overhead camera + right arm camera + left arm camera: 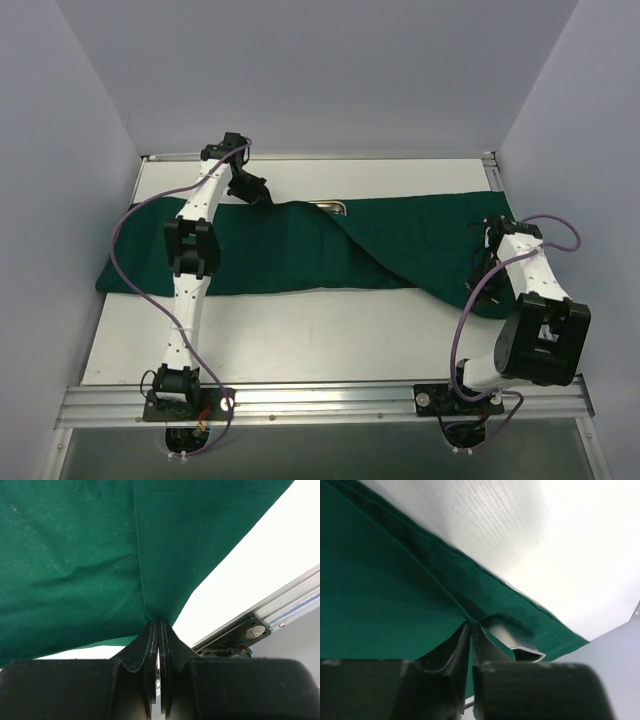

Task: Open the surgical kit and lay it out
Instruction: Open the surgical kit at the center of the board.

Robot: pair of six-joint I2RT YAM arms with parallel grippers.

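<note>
Across the middle of the white table (300, 335) lies the dark green cloth wrap (300, 255); a corner of the steel tray (331, 208) shows at its far edge; beside it the left gripper (471, 627) is closed on a fold of the cloth; the right gripper (158, 626) pinches its right end.

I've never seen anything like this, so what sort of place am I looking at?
Probably a robotics test booth, not a clinic: two arms bolted to a metal rail, a white table boxed in by plain walls, and a green cloth they handle.
</note>
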